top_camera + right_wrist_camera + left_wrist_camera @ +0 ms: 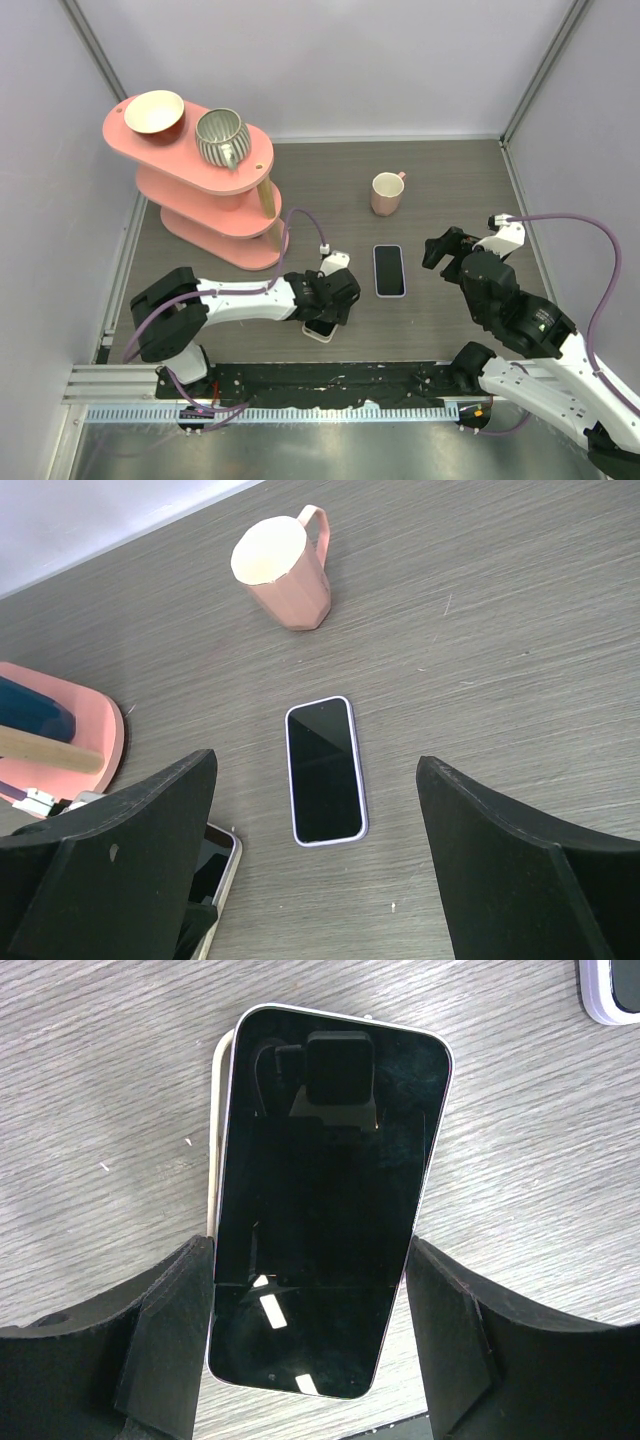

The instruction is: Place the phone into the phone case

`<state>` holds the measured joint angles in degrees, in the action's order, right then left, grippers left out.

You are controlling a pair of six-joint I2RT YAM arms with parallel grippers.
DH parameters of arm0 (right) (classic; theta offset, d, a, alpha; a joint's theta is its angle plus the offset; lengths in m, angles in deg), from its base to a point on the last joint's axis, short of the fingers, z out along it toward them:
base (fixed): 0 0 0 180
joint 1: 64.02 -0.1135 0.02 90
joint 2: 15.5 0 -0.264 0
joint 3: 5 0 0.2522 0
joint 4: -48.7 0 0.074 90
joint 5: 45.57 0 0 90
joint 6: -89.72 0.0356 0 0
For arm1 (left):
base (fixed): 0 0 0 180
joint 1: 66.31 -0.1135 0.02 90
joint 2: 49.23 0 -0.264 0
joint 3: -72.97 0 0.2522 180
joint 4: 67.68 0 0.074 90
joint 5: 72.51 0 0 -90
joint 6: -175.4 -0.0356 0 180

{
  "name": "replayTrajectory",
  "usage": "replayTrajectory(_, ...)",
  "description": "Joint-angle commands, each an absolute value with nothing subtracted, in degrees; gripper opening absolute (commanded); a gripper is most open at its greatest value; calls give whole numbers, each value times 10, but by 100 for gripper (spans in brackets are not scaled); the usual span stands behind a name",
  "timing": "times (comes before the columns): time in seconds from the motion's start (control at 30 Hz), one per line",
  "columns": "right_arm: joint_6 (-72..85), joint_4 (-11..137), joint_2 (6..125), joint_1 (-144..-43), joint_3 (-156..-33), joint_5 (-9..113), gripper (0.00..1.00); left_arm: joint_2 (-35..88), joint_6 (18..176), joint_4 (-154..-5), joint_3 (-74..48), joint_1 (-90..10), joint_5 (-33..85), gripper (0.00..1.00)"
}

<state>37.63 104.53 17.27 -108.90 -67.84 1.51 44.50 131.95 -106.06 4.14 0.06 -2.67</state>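
Phone (325, 1200) lies screen-up between the fingers of the left claw (312, 1260). Its far end reaches ahead of the fingertips and its near end runs back toward the palm. The claw is closed down to the phone's width, with a pad seemingly against each long edge, so I judge that it has hold of the phone. Under the phone sits the cream phone case (216, 1130). Only a thin strip of it shows, past the phone's edge on the claw's left side and round the far corner; none shows on the claw's right side. That suggests the phone is skewed over the case, not seated in it.

The right claw (315, 760) hangs spread wide and empty. A lavender-rimmed phone (325, 772) lies on the surface (500, 660) below and ahead of it, and a pink mug (283, 575) stands farther ahead.

Pressing down while the phone is skewed could wedge one corner on the case lip and leave the opposite edge riding high. Nothing holds the case, so a sideways nudge may slide it along the surface instead of lining the phone up. The fingers also sit on the long edges, just where the case walls must come up, and may block the phone from seating. Letting go too early could leave the phone resting crooked on top.
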Motion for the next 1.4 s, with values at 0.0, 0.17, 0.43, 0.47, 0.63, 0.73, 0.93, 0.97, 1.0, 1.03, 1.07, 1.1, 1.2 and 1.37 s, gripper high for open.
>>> replayTrajectory(0.0, 387, 1032, 178, -1090, -698, 7, 87, 447, 1338, -1037, 30, 8, -39, 11)
replayTrajectory(0.17, 387, 1032, 185, -1090, -698, 11, 87, 445, 1337, -1040, 32, 14, -40, 19)
replayTrajectory(0.43, 387, 1029, 190, -1090, -699, 19, 87, 442, 1339, -1066, 25, 22, -54, 27)
replayTrajectory(0.47, 387, 1028, 190, -1090, -700, 20, 87, 442, 1339, -1069, 23, 22, -55, 26)
replayTrajectory(0.63, 388, 1028, 191, -1090, -699, 22, 87, 439, 1339, -1079, 20, 24, -57, 27)
replayTrajectory(0.73, 391, 1027, 190, -1090, -697, 23, 87, 441, 1341, -1087, 19, 26, -62, 28)
replayTrajectory(0.93, 391, 1028, 186, -1090, -696, 22, 87, 437, 1351, -1101, 23, 32, -71, 43)
replayTrajectory(0.97, 392, 1027, 186, -1090, -696, 22, 87, 437, 1351, -1101, 22, 35, -71, 45)
replayTrajectory(1.0, 392, 1026, 187, -1090, -695, 22, 87, 437, 1350, -1101, 20, 35, -71, 45)
replayTrajectory(1.03, 393, 1025, 187, -1091, -693, 22, 87, 438, 1350, -1102, 17, 36, -71, 46)
replayTrajectory(1.07, 394, 1025, 188, -1090, -691, 22, 87, 438, 1350, -1104, 16, 37, -72, 46)
replayTrajectory(1.1, 394, 1025, 188, -1090, -690, 24, 87, 438, 1349, -1105, 13, 37, -72, 48)
replayTrajectory(1.2, 395, 1025, 190, -1090, -689, 34, 87, 435, 1350, -1113, 9, 40, -77, 58)
replayTrajectory(1.37, 394, 1025, 182, -1090, -681, 41, 87, 415, 1352, -1115, 12, 42, -85, 69)
